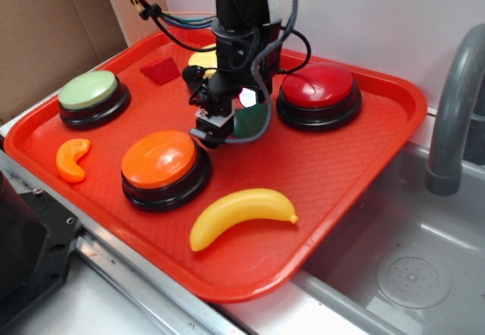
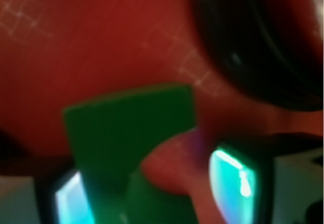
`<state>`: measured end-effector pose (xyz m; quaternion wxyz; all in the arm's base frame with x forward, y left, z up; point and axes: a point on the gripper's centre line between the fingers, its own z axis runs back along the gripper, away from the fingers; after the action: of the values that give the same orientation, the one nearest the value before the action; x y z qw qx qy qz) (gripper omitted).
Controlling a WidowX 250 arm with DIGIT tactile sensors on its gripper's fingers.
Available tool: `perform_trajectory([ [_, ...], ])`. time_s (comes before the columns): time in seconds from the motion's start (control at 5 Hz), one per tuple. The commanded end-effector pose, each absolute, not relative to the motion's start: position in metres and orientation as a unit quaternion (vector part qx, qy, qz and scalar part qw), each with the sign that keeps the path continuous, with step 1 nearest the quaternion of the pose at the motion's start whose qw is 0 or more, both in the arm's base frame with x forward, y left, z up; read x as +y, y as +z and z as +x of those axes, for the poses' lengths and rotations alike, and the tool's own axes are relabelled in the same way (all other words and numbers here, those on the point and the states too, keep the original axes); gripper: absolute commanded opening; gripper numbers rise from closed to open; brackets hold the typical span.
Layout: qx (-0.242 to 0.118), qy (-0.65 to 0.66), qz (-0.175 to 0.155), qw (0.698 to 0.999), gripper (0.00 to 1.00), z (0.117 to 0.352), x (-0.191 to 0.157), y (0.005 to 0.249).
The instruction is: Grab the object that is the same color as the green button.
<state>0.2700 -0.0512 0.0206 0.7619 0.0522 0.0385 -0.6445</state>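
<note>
Block (image 2: 129,133), dark green and notched, is sitting on the red tray (image 1: 341,168) beside the red button (image 1: 318,92), between the gripper (image 2: 152,193) fingers, which are standing open around it, not visibly clamping.

A red tray (image 1: 356,161) holds the scene — its right half is mostly bare, giving open passage. The gripper (image 1: 227,119) sits in a tight gap, hemmed by the red button (image 1: 318,92) on one side and the orange button (image 1: 163,164) on the other. A banana (image 1: 239,212) lies near the front edge; a grey faucet (image 1: 455,115) rises beyond the tray.
</note>
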Motion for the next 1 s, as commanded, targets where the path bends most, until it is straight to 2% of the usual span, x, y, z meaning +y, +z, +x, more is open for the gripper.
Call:
perform_trajectory([
  [0.0, 0.015, -0.634, 0.062, 0.771, 0.0, 0.261, -0.056, 0.024],
  [0.2, -0.023, -0.573, 0.082, 0.815, 0.0, 0.257, -0.049, 0.052],
  [0.4, -0.066, -0.463, 0.064, 0.881, 0.0, 0.241, -0.041, 0.102],
  [0.6, -0.073, -0.347, 0.038, 0.934, 0.0, 0.229, -0.043, 0.152],
  [0.8, -0.059, -0.266, 0.056, 0.96, 0.0, 0.213, -0.044, 0.179],
])
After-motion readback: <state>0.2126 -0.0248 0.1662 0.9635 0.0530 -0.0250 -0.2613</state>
